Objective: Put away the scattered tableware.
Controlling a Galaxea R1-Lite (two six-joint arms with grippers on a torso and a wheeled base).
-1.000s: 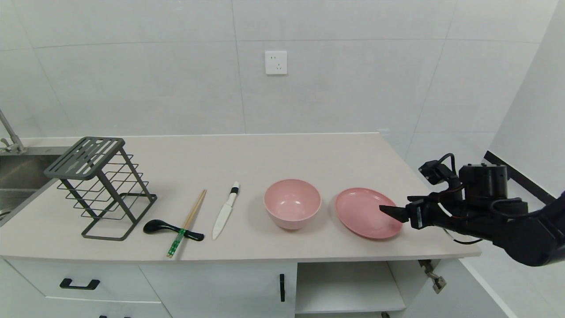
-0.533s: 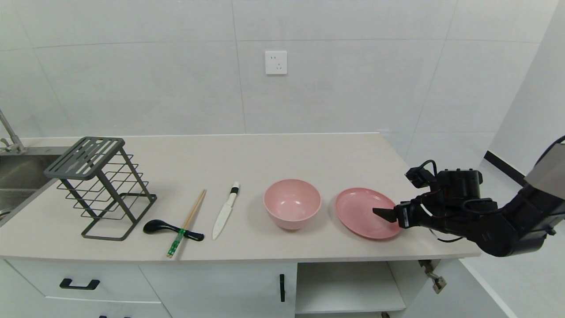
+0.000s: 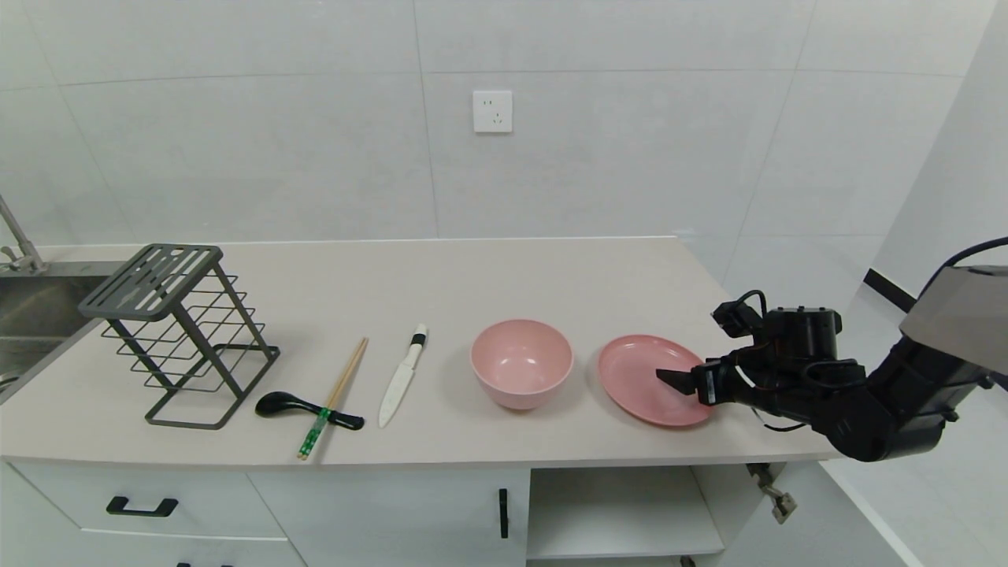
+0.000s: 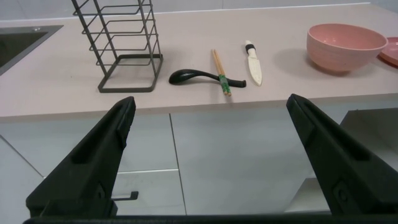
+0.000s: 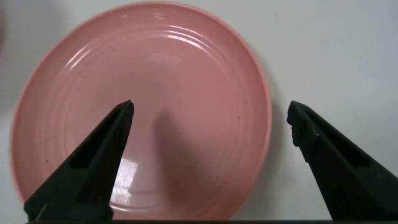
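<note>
over pink plate (image 3: pixel 630 372), right end effector (image 5: pixel 209 111) hovers, spread wide; left end effector (image 4: pixel 209 99) likewise parted.

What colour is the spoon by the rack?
The spoon is black, clearest in the head view.

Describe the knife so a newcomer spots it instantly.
Start at the long beige counter; near its front edge lies a row of tableware. The knife lies flat between the chopsticks and the pink bowl, touching neither. It is the only white piece, with a dark band near its far end.
</note>
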